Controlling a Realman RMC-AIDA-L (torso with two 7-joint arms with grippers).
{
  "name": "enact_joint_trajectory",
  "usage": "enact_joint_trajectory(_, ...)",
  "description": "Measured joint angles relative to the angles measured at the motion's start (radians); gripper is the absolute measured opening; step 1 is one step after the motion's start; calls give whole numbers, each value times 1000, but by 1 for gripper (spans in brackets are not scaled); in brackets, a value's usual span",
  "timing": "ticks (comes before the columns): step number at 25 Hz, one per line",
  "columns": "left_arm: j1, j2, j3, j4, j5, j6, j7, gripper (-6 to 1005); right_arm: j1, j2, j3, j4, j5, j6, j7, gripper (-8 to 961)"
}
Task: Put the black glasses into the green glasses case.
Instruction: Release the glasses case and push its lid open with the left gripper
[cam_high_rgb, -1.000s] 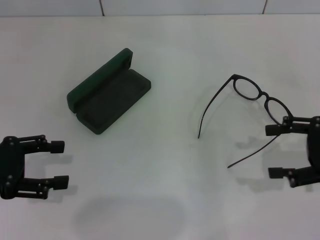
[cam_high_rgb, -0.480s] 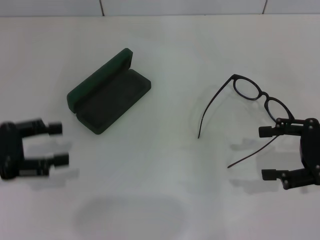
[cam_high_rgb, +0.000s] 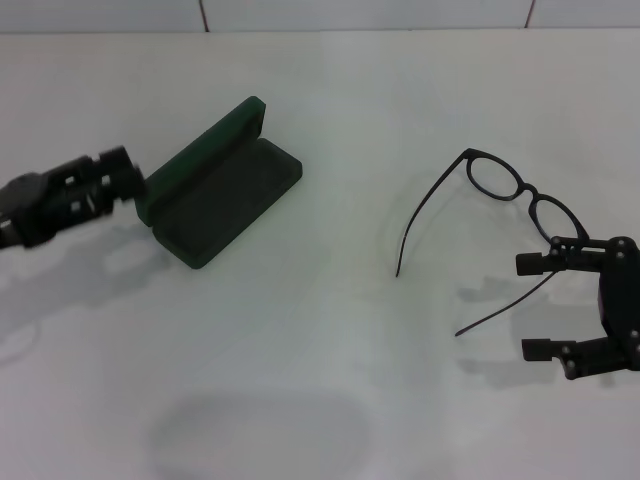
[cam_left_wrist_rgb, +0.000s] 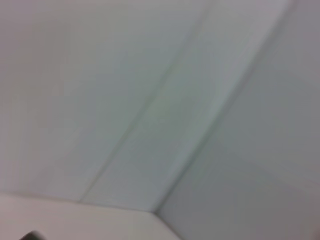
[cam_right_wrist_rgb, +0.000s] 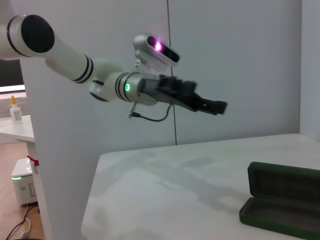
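Observation:
The black glasses (cam_high_rgb: 520, 188) lie on the white table at the right with both temple arms unfolded. My right gripper (cam_high_rgb: 524, 307) is open and empty just in front of them, its upper finger (cam_high_rgb: 545, 262) over the near temple arm by the near lens. The green glasses case (cam_high_rgb: 220, 185) lies open at the left, its grey lining up and empty. It also shows in the right wrist view (cam_right_wrist_rgb: 282, 200). My left gripper (cam_high_rgb: 118, 172) is raised in the air beside the case's left end, and shows in the right wrist view (cam_right_wrist_rgb: 207, 105). The left wrist view shows mostly wall.
The white table (cam_high_rgb: 320, 340) runs back to a tiled wall (cam_high_rgb: 360, 12). In the right wrist view, a white wall panel (cam_right_wrist_rgb: 95, 45), a small white device (cam_right_wrist_rgb: 22, 185) on the floor and a bottle (cam_right_wrist_rgb: 15, 109) stand beyond the table's edge.
My left arm has moved from above the table's front left and swung up and back to the case's left end. My right gripper shifted slightly left at first, then stayed still and open.

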Motion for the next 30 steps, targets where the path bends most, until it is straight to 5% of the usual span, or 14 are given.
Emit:
enact_joint_trajectory(8, -24, 1, -3, -4, 15, -268, -377, 854, -1, 2, -1, -1, 0, -4, 3, 838)
enact_joint_trajectory(17, -84, 18, 17, 62, 68, -335, -413, 853, 1, 7, -8, -1, 0, -6, 4, 838)
enact_joint_trajectory(26, -232, 14, 230, 361, 343, -357, -491, 852, 5, 13, -9, -1, -12, -5, 2, 837)
enact_joint_trajectory(30, -328, 29, 333, 400, 461, -363, -553, 851, 6, 23, -10, -1, -27, -1, -3, 837)
